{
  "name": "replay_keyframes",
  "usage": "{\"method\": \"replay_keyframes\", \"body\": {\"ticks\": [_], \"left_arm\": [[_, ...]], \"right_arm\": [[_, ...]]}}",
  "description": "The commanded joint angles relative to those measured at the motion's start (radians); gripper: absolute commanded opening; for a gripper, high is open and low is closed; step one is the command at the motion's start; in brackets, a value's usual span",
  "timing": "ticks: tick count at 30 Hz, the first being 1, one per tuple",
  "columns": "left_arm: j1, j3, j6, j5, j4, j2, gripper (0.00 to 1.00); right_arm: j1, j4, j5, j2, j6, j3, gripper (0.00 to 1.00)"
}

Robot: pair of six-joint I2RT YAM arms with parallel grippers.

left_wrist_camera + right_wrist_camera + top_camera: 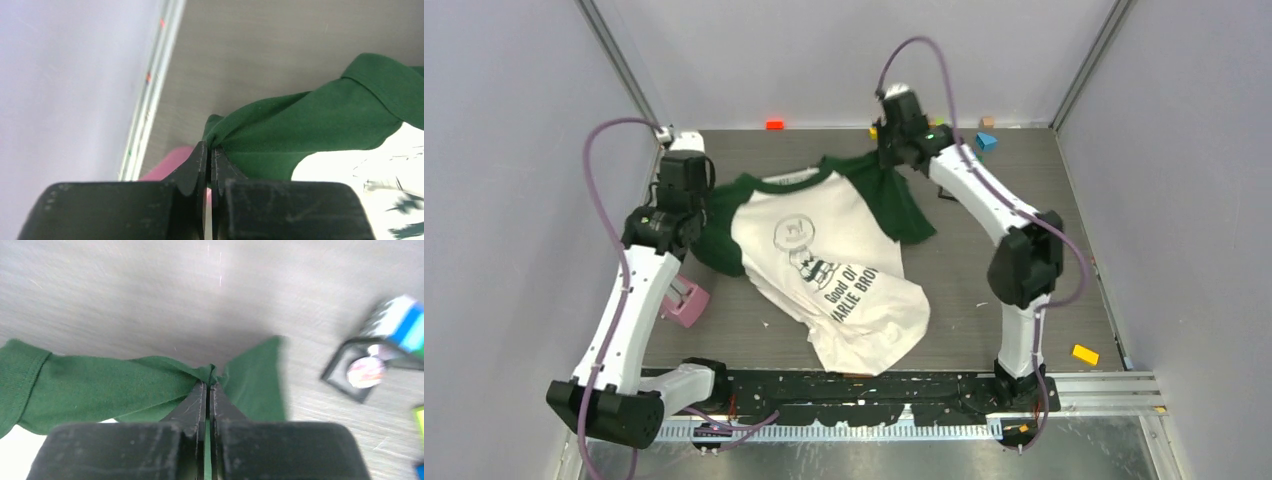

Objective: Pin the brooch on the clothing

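Observation:
The white T-shirt [834, 265] with dark green sleeves and a cartoon print is held up by its sleeves over mid-table. My left gripper [688, 208] is shut on a pinch of its left green sleeve [300, 125], with the jaws closed at the fold [210, 147]. My right gripper [892, 152] is shut on a pinch of the right green sleeve [125, 385], jaws closed at the fold [210, 382]. A small round pinkish disc, seemingly the brooch [366, 371], sits in a black square holder on the table to the right of my right gripper. I cannot make it out in the top view.
A pink object [686, 303] lies by the left arm and shows under the left jaws [170, 162]. Toy blocks lie around: orange [774, 124] and blue [986, 141] at the back, yellow [1084, 354] at the near right. Walls enclose the table [984, 250].

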Motion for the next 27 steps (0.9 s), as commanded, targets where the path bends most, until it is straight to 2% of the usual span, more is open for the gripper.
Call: {"method": "replay_keyframes", "body": {"ticks": [1, 6, 14, 18, 23, 27], "left_arm": [[0.006, 0.269, 0.081, -0.146, -0.01, -0.077, 0.0], [0.006, 0.504, 0.151, 0.044, 0.01, -0.119, 0.0], [0.005, 0.845, 0.154, 0.288, -0.059, -0.139, 0.0], [0.006, 0.95, 0.124, 0.359, -0.095, -0.132, 0.0], [0.006, 1.048, 0.083, 0.411, -0.127, -0.101, 0.0], [0.006, 1.021, 0.074, 0.404, -0.118, -0.081, 0.0]], "right_arm": [[-0.035, -0.023, 0.088, -0.277, -0.056, 0.19, 0.01], [-0.034, -0.007, 0.039, -0.465, -0.111, 0.292, 0.01], [-0.033, 0.173, -0.211, -0.798, -0.117, 0.174, 0.01], [-0.034, 0.225, -0.327, -0.881, -0.117, 0.119, 0.01], [-0.034, 0.24, -0.322, -0.926, -0.113, 0.095, 0.01], [-0.034, 0.258, -0.213, -0.931, -0.151, 0.06, 0.0]]}}
